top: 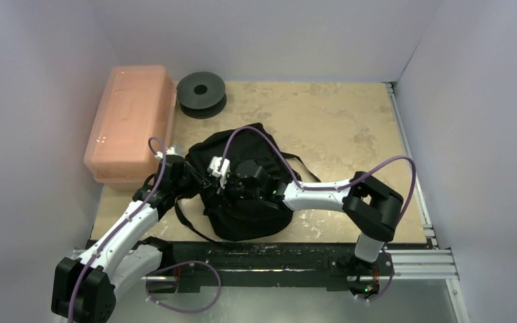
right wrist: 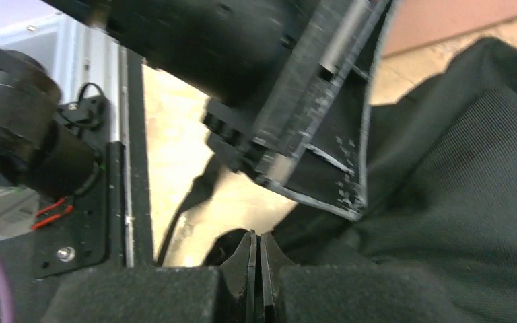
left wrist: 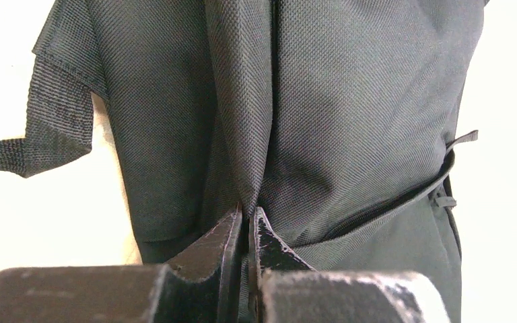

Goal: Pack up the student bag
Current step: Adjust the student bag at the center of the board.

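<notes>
1. Nearest me, a metal rail (top: 296,259) ran along the table's near edge and carried both arm bases. From there the two arms reached forward and inward, and they met over the left part of the bag.
2. The left gripper (left wrist: 248,222) was clamped on the student bag (left wrist: 350,101). Its two fingers pressed together on a raised fold of the black weave. The cloth gathered into a ridge that rose straight from the tips.
3. The right gripper (right wrist: 256,245) came in from the other side, just beside the left one. Its fingers were drawn tight together with no gap between them, and the tips sat low at the bag's edge. I could not tell whether any fabric was caught between them.
4. The bag itself lay slumped on the tan table (top: 350,121), left of the middle and close to the near edge. Both wrists hid part of its top.
5. On the bag, a pocket zip (left wrist: 390,202) slanted across the fabric to the right of the pinched fold.
6. A wide webbing strap (left wrist: 54,114) hung off the bag's other side, and a thinner strap (top: 188,225) curled on the table at the bag's near left.
7. Beyond the bag on the left, a pink translucent box (top: 131,121) lay lengthwise near the left wall, with its lid on, close to the left arm's wrist.
8. Farthest back, a black round spool (top: 201,91) lay flat just beside the box's far right corner, near the back wall.
</notes>
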Controlling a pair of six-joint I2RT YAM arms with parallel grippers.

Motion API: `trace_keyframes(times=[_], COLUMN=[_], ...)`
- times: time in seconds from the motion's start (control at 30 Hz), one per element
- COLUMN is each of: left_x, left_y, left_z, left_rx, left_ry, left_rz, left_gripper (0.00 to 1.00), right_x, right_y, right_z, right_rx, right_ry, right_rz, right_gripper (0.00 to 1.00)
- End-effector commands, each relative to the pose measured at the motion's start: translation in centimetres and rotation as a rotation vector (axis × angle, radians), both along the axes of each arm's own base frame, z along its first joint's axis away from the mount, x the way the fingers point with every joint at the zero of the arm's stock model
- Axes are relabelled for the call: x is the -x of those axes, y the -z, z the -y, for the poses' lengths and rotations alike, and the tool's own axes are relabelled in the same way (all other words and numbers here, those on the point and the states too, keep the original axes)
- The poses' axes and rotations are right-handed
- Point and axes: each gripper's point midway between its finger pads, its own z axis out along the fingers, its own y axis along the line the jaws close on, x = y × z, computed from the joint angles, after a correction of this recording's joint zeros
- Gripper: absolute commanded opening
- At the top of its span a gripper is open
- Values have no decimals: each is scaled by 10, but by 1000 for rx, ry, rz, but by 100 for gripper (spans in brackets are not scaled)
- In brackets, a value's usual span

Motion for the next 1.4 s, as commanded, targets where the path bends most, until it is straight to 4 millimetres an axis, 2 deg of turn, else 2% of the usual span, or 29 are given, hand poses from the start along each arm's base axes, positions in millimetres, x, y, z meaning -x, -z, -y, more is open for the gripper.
trace_keyframes(times=[0.0,0.03,0.1,0.13,0.2,0.23,0.27,0.33,0.43,0.53,0.63,0.7,0.77,0.83,0.9,1.0,1.07,1.13,1.23,1.3,1.37], left_x=[8,9,11,12,12,12,11,11,6,-1,0,2,5,12,23,46,63,78,94,102,107], left_y=[-14,-18,-28,-31,-39,-40,-41,-42,-47,-60,-70,-73,-73,-76,-75,-77,-82,-84,-72,-64,-55], left_z=[18,19,20,21,26,29,33,44,57,57,44,33,21,13,11,23,34,41,50,64,78], left_rx=[50,41,24,19,18,25,37,83,137,108,15,-61,-129,-168,-166,-85,-16,29,59,63,78], left_ry=[123,151,198,220,277,302,321,374,422,436,432,424,416,413,426,507,589,655,718,771,802], left_rz=[37,49,82,102,157,175,186,194,216,250,262,248,222,189,146,120,118,119,78,51,16], left_gripper=[0,6,28,41,54,57,59,63,68,69,70,71,71,71,69,67,66,64,61,59,54], right_x=[-12,-9,-3,3,16,22,23,12,-26,-49,-55,-47,-37,-27,-27,-39,-53,-69,-87,-94,-96], right_y=[-31,-34,-37,-35,-33,-31,-33,-35,-42,-36,-2,27,52,62,62,59,53,45,42,44,47], right_z=[-4,2,18,29,49,60,70,97,151,207,248,260,263,250,238,231,230,231,234,235,236], right_rx=[-36,-32,-28,-23,-5,8,6,-4,-60,-28,49,87,84,45,19,16,-32,-93,-108,-93,-79], right_ry=[1,4,28,37,33,38,76,212,517,751,961,1028,1049,975,904,872,873,879,882,875,860], right_rz=[43,34,9,-13,-57,-86,-125,-218,-406,-460,-582,-700,-774,-845,-854,-827,-812,-799,-783,-777,-779], right_gripper=[2,6,18,31,50,86,97,99,99,99,99,99,99,95,87,77,59,35,10,2,0])
